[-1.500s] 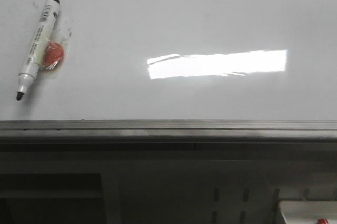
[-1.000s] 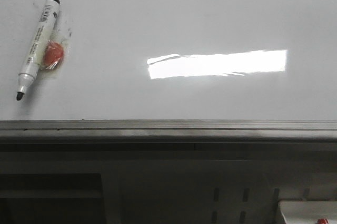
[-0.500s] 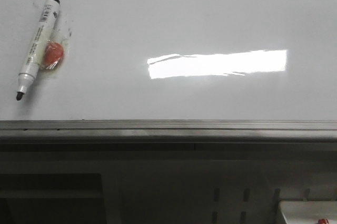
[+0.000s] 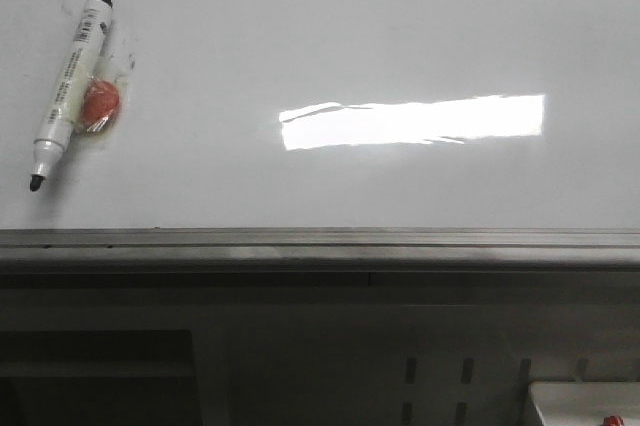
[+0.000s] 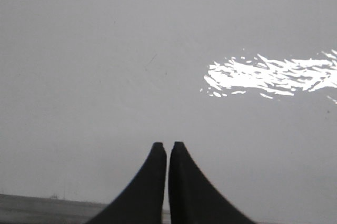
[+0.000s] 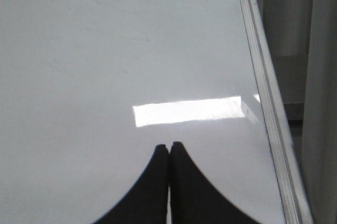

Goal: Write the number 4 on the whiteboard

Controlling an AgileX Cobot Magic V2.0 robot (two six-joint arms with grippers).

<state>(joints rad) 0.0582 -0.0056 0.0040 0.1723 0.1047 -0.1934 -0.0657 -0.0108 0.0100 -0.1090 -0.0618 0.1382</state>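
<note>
Front view: a marker (image 4: 68,89) lies uncapped on the whiteboard (image 4: 350,26) at its left side, tip toward the grey rail (image 4: 320,241), touching an orange ball (image 4: 100,106). No 4 is drawn, and neither gripper shows.

Left wrist view: the left gripper (image 5: 167,150) hangs over bare board, fingers closed and empty.

Right wrist view: the right gripper (image 6: 168,150), likewise closed and empty, hangs near the board's edge rail (image 6: 266,103).
</note>
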